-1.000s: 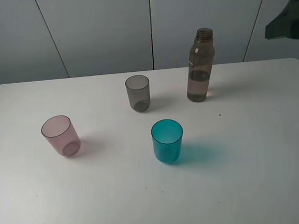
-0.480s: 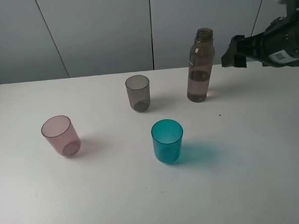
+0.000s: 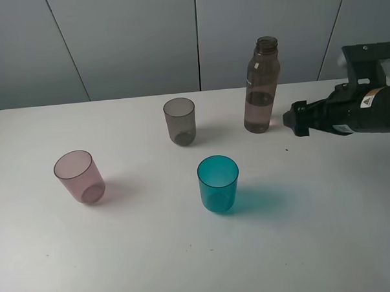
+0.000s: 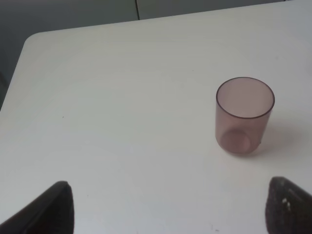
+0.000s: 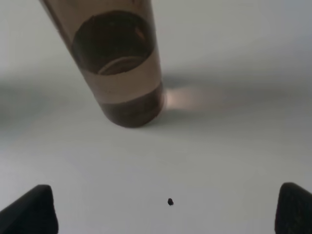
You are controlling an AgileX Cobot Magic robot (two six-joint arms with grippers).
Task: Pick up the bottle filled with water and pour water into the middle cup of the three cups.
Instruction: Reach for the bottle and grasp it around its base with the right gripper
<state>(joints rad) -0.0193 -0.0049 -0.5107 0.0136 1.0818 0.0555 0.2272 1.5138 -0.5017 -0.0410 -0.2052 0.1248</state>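
The bottle (image 3: 260,85), smoky brown-grey with no cap and partly filled with water, stands upright at the back right of the white table (image 3: 328,231). It is at the upper left of the right wrist view (image 5: 119,63). The three cups stand upright and empty: the smoky grey middle cup (image 3: 179,121), the pink cup (image 3: 80,177) and the teal cup (image 3: 218,184). My right gripper (image 3: 296,119) is open, low over the table just right of the bottle, not touching it; its fingertips (image 5: 31,209) show wide apart. My left gripper (image 4: 170,207) is open near the pink cup (image 4: 243,114).
Grey wall panels (image 3: 125,39) rise behind the table's far edge. A small dark speck (image 3: 286,149) lies on the table between my right gripper and the bottle. My left arm is outside the exterior high view.
My right arm has come in from the upper right and dropped to table height beside the bottle. The bottle and cups have not moved.
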